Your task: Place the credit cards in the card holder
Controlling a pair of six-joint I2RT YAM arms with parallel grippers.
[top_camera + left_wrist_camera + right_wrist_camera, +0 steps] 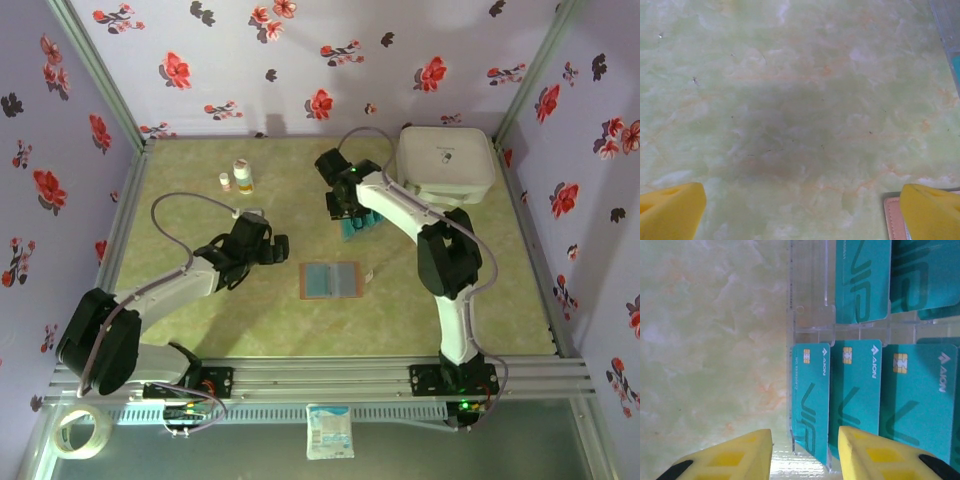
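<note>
My right claw (pixel 805 457) is half open and holds nothing yet, its jaws one on each side of the leftmost of the credit cards (pixel 810 405), upright in a clear rack (pixel 810 315) at lower centre, so I can pinch it; the card holder (pixel 331 280) lies open in the middle of the top view.

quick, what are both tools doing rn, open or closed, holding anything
left tool: open wide over the table, holding nothing.
right tool: open, astride a card in the clear rack, not gripping it.
</note>
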